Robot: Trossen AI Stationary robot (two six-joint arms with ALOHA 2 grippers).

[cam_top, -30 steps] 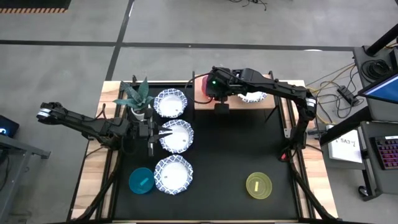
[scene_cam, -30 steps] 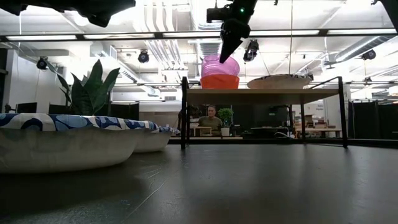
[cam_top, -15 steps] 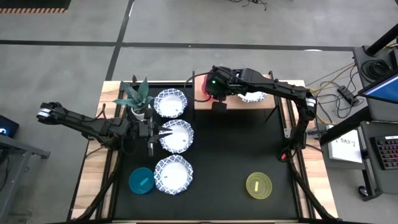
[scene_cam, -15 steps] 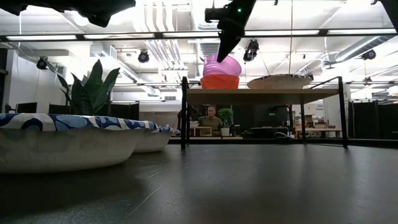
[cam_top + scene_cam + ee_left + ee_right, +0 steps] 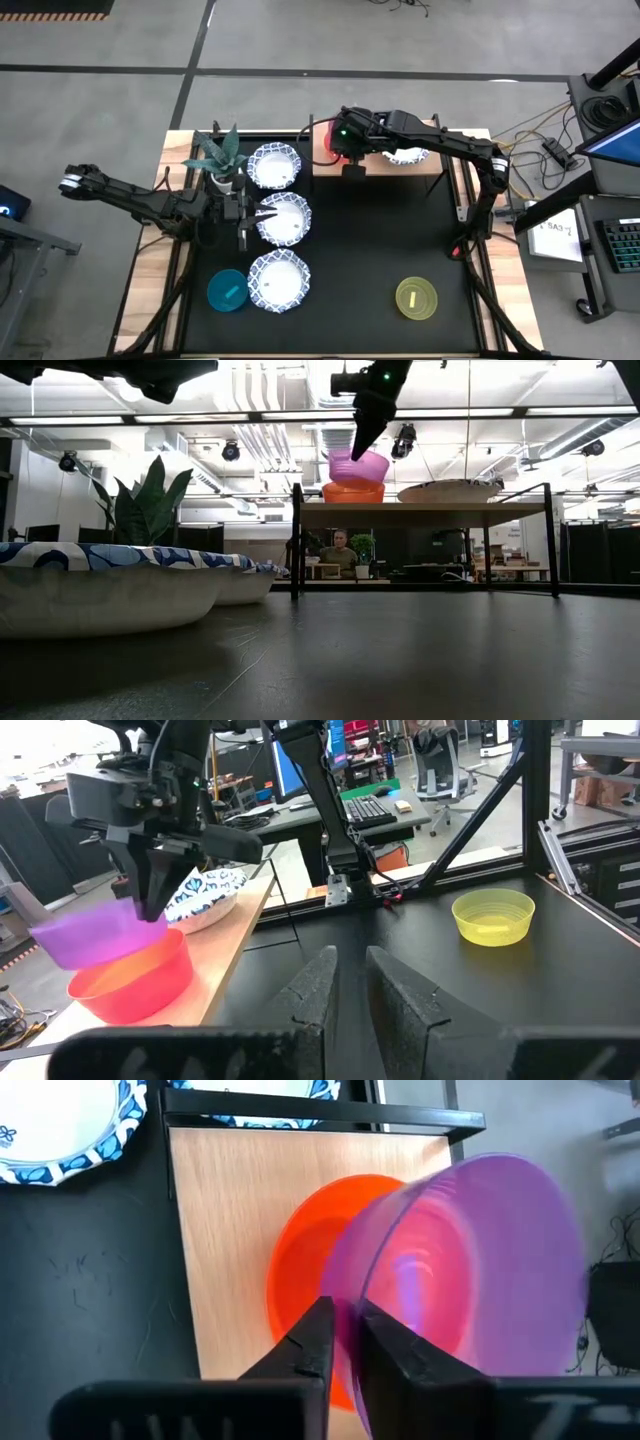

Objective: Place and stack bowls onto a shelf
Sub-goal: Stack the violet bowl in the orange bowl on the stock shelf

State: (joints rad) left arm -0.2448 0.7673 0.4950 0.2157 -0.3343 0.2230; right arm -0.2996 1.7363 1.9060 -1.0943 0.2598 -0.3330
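My right gripper [image 5: 350, 160] is over the left end of the light-wood shelf [image 5: 378, 170], shut on the purple bowl [image 5: 357, 465]. That bowl hangs tilted just over the red bowl [image 5: 352, 492], which stands on the shelf. A white blue-rimmed bowl [image 5: 405, 155] rests on the shelf's right part. Three more white bowls [image 5: 283, 218] lie on the black tabletop at the left, with the teal bowl [image 5: 227, 290] and the yellow-green bowl [image 5: 416, 298] near the front. My left gripper [image 5: 245, 215] waits open and empty beside the middle white bowl. My right gripper pinches the purple bowl's rim [image 5: 352, 1295] on the near side, one finger inside the bowl and one outside. The fingers come from above, pointing down. The bowl hangs tilted over the red bowl [image 5: 130, 985]; whether its bottom touches the red bowl, I cannot tell.
A potted green spiky plant [image 5: 222, 160] stands at the far left, beside the white bowls. The shelf's thin dark legs [image 5: 296, 540] rise from the tabletop. A person sits in the room beyond the table [image 5: 345, 550].
My right gripper has gone a little toward the table's far edge with the purple bowl. The bowl has shifted over the red bowl and changed its tilt.
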